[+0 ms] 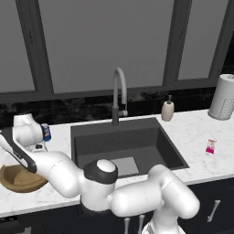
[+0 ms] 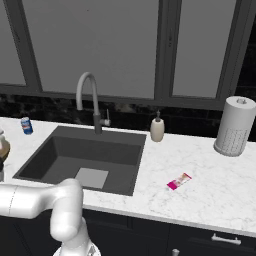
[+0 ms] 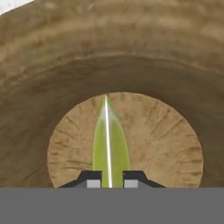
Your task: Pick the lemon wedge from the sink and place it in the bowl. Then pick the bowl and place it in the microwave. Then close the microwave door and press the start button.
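Note:
My gripper (image 3: 109,181) is shut on the lemon wedge (image 3: 109,144), a thin yellow-green sliver that points away between the two dark fingertips (image 3: 92,178). It hangs close above the flat bottom of the wooden bowl (image 3: 166,131), whose grained wall rises all around. In the left base view the bowl (image 1: 20,183) stands on the counter left of the sink (image 1: 137,141), with my white arm bent down over it. The dark basin of the sink (image 2: 85,155) lies under the curved faucet (image 1: 119,91). The microwave and its door are out of view.
A small blue can (image 1: 46,132) stands behind the bowl. A soap dispenser (image 1: 167,109), a pink packet (image 1: 210,146) and a paper towel roll (image 1: 223,97) are on the marble counter right of the sink. Dark windows run along the back wall.

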